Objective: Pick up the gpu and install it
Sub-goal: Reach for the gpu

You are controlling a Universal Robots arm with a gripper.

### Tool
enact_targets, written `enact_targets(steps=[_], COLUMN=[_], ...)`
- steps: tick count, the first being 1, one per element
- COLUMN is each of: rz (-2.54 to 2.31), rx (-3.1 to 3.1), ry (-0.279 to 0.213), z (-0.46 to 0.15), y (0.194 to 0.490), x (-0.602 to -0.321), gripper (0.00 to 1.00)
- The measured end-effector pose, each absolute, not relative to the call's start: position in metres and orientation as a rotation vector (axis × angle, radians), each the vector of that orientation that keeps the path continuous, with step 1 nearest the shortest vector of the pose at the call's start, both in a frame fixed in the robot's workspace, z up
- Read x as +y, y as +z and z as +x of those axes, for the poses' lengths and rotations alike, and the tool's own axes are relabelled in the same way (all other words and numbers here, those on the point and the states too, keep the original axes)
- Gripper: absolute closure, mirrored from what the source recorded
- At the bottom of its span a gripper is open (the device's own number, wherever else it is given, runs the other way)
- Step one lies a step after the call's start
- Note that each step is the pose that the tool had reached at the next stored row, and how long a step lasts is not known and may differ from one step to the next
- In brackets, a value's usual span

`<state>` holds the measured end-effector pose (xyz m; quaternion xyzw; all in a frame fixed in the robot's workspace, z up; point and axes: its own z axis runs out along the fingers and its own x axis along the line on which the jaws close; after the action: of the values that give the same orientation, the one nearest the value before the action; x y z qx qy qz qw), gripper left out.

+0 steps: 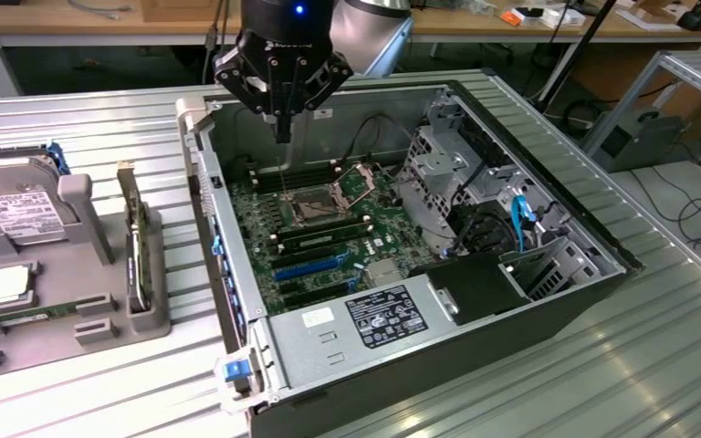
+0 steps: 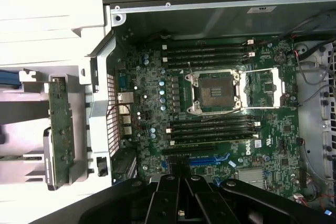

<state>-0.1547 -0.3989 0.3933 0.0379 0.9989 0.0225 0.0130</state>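
The gpu stands on edge in a slot of the grey holder, at the exterior view's left of the open computer case. In the wrist view the gpu appears edge-on beside the case wall. My gripper hangs above the far end of the motherboard, fingers shut together with nothing between them. The dark fingers point down over the motherboard near the blue expansion slots. The gripper is well apart from the gpu.
A silver hard drive and a small square processor chip sit in the same holder. Inside the case are the open processor socket, blue slots, a metal drive cage and cables. A ribbed metal table surrounds the case.
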Motion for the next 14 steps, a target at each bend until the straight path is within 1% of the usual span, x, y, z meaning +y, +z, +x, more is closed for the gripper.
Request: enact_targets(steps=[14], rz=[0.118], rx=[3.113], ry=[0.070], z=[-0.1596], y=[0.3933], x=[-0.3989], gripper=[0.89])
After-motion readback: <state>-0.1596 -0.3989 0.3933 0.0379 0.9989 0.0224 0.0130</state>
